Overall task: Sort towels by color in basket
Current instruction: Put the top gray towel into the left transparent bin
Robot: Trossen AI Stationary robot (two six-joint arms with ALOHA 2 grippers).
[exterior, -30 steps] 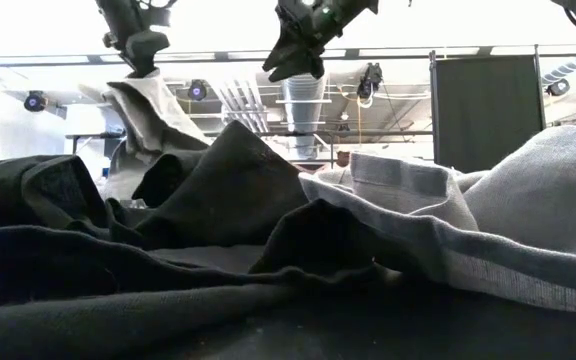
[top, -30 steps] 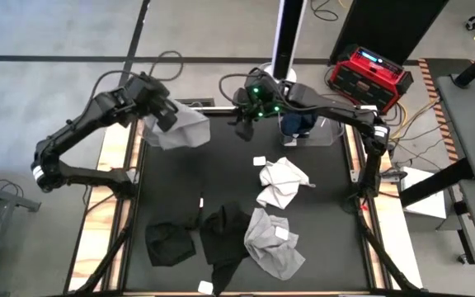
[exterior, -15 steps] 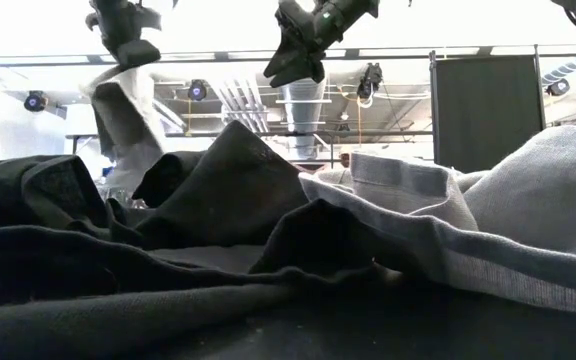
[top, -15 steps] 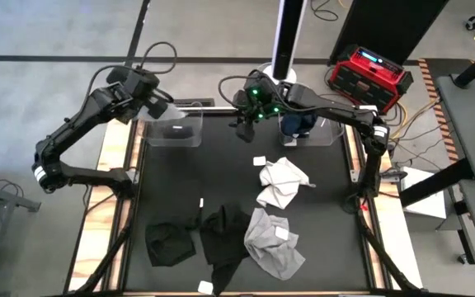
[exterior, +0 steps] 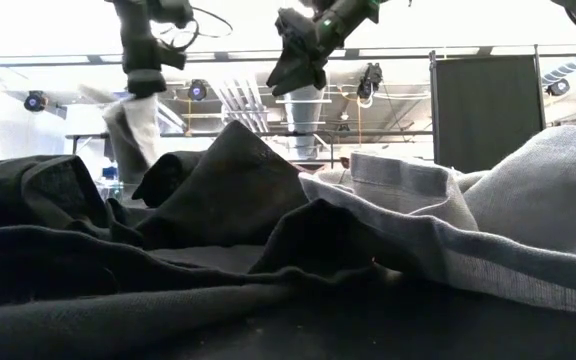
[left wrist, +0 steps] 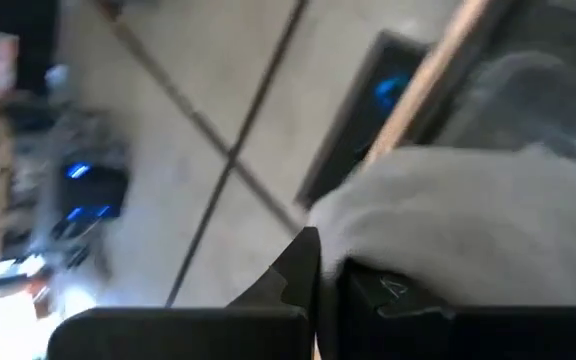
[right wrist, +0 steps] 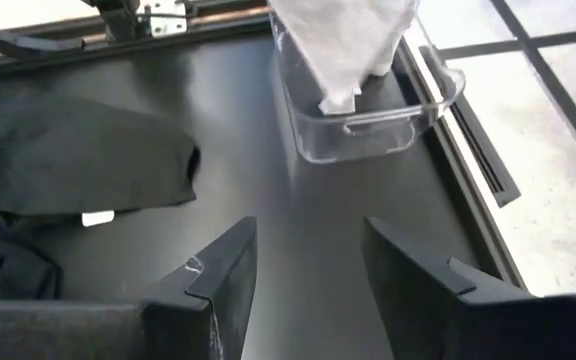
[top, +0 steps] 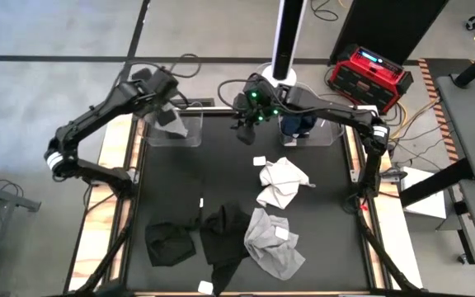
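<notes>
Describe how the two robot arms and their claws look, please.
Both arms are dark, slim and jointed. The left arm has a white band near its base and black cables looping over its wrist. The right arm shows green lights by its wrist. The right claw has two dark, angular fingers.

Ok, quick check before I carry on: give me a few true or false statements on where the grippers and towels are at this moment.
1. The left gripper is shut on a light grey towel that hangs into the clear bin at the table's far left. True.
2. The right gripper is holding a black towel. False: its fingers are open and empty, above the far middle of the table.
3. Two black towels lie near the table's front edge. True.
4. The second clear bin, far right, is empty. False: something dark blue sits in it.
5. All light towels are already off the table. False: a white towel and a grey towel lie on the mat.
</notes>
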